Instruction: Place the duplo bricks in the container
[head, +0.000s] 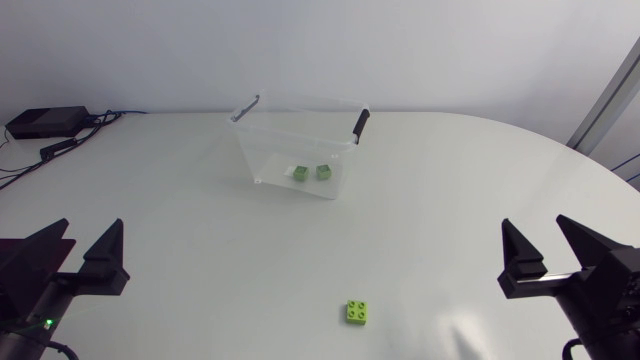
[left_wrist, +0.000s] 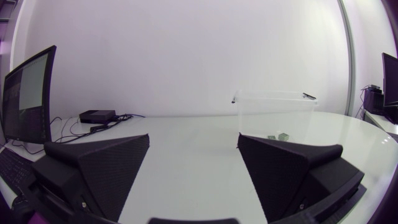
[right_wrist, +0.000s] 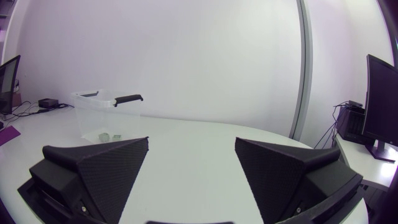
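Observation:
A clear plastic container (head: 262, 150) with dark handles stands at the table's far middle, holding two green duplo bricks (head: 301, 174) (head: 323, 172). A third green duplo brick (head: 357, 312) lies on the table near the front, right of centre. My left gripper (head: 78, 255) rests open at the left edge, far from the bricks. My right gripper (head: 553, 249) rests open at the right edge, well right of the loose brick. The left wrist view shows the container (left_wrist: 273, 112) ahead of its open gripper (left_wrist: 194, 163). In the right wrist view the container (right_wrist: 94, 115) is ahead, beside the open gripper (right_wrist: 191, 163).
A black box (head: 45, 122) with cables (head: 75, 140) sits at the table's far left corner. The white table (head: 450, 190) curves away at the far right.

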